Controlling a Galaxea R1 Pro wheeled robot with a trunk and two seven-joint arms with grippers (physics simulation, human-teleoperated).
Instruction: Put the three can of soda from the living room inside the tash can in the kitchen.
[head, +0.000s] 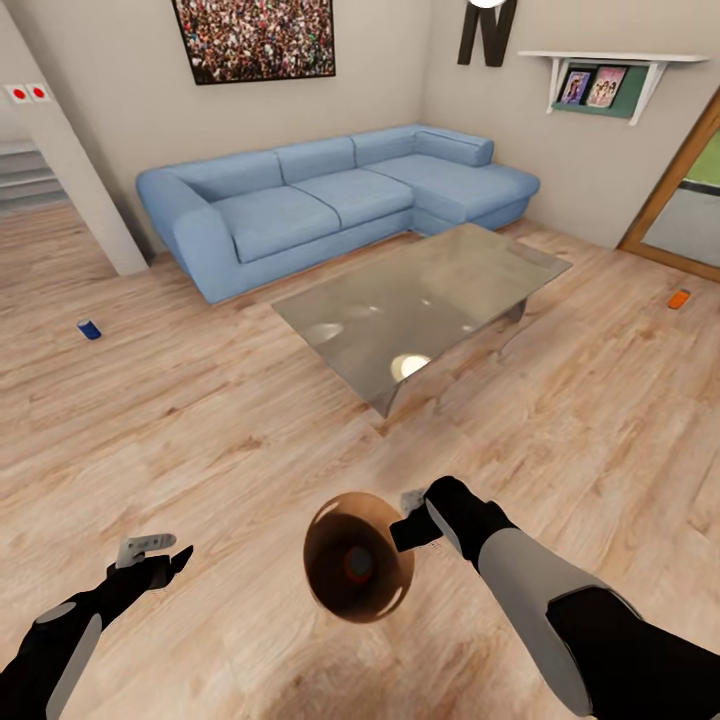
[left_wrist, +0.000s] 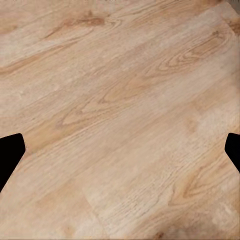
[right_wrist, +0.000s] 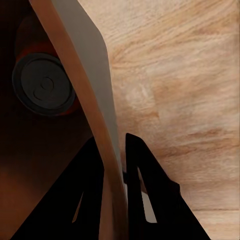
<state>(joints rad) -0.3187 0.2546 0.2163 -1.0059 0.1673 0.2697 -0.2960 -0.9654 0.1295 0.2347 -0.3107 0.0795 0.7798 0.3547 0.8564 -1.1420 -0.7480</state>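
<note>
Cans, three: one orange can (right_wrist: 45, 85) inside the trash can (head: 335, 590), rim pinched by right gripper (head: 412, 528); blue can (head: 89, 328) and second orange can (head: 679, 298) on floor (head: 200, 430); left gripper (head: 155, 553) spread, empty.

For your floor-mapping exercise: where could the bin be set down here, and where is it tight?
Bare wood floor lies between the left hand, glass table and blue can. Tight: the gap between table and sofa.

- The bin (head: 358, 570), round and brown inside, hangs tilted over the near floor, its rim pinched.
- One orange can (right_wrist: 44, 82) lies inside it.
- A blue can (head: 89, 329) lies far left.
- Another orange can (head: 679, 298) lies far right.
</note>
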